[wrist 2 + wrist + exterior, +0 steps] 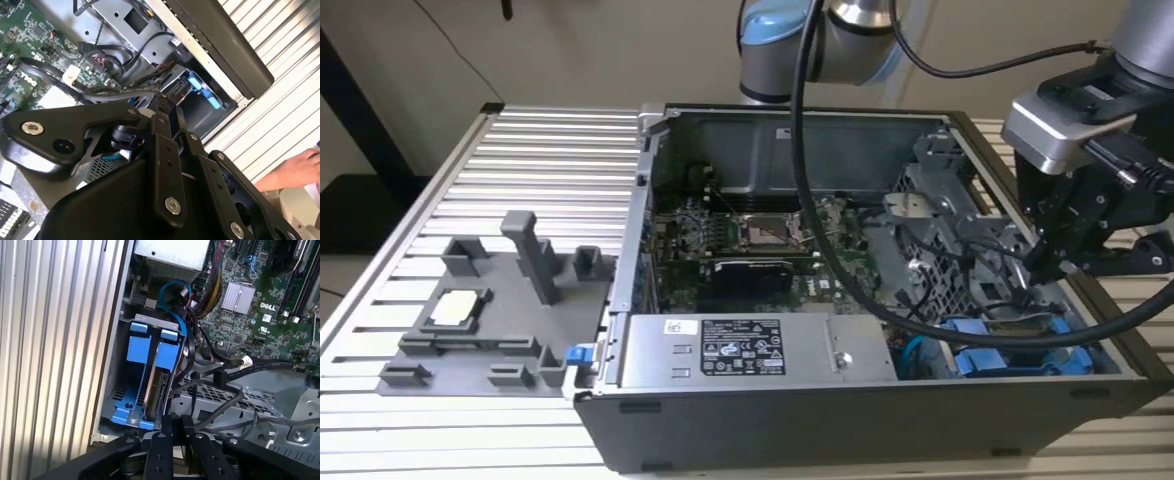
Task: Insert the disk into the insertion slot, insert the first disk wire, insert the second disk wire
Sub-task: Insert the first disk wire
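Carrying the open computer case (854,425), the ribbed tabletop (520,140) lies before a beige wall (587,50); most likely the claw (176,421) grips something.

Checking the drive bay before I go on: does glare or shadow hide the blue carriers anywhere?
First wrist view: bright blue plastic carriers well lit, ribbed metal table glaring. Exterior view: carriers dim inside grey computer case, under black cable.

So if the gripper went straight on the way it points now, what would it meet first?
Probably the disk, near edge first, just ahead of the gripper in the first wrist view; black cables run close beside, and depth is unclear.
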Robot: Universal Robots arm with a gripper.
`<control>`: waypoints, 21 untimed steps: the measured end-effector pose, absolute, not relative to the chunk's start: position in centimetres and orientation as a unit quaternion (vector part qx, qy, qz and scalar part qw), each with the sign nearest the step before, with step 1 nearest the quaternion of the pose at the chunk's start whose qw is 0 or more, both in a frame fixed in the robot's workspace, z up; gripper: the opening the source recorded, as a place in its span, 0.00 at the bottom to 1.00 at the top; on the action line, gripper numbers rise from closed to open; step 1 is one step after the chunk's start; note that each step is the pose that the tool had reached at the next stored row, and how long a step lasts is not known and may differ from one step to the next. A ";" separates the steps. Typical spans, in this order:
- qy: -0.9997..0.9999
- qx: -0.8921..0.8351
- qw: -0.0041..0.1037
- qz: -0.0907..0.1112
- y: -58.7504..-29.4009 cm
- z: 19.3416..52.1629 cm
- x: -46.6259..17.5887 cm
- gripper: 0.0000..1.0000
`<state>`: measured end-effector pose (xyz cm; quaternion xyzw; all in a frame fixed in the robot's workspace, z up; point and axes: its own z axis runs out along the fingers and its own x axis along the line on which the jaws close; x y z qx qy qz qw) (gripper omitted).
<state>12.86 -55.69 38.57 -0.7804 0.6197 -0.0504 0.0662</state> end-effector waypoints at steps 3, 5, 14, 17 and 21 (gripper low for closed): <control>0.628 -0.774 0.066 -0.051 -55.7 38.3 12.9 0.19; 0.632 -0.770 0.065 -0.051 -55.7 38.2 13.0 0.19; 0.649 -0.756 0.063 -0.051 -55.7 37.3 13.3 0.19; 0.656 -0.750 0.062 -0.052 -55.7 37.0 13.3 0.19; 0.663 -0.745 0.059 -0.050 -55.7 36.7 13.4 0.19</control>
